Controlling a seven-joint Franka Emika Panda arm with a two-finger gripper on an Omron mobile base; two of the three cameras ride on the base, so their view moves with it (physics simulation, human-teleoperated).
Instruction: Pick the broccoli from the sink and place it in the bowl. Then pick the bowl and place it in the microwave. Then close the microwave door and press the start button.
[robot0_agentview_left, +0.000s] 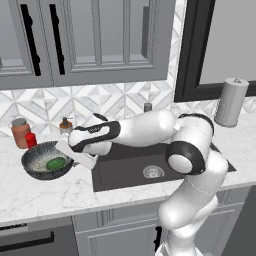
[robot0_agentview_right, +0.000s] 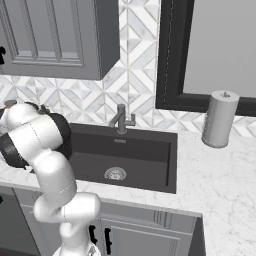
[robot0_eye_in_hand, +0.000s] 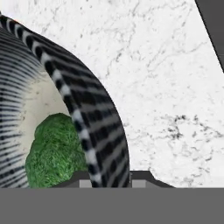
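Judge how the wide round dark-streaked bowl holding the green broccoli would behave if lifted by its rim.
The wide round dark-streaked bowl looks stiff, likely holding shape. The two-finger gripper straddles one rim edge, so it may tilt. The bumpy green broccoli lies loose inside and could shift.

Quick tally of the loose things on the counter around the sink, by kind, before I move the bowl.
Bowl: 1
Broccoli, lying in the bowl: 1
Jars left of the sink: 3, brown, small red, and a small one with a dark top
Paper towel roll right of the sink: 1
Total: 6
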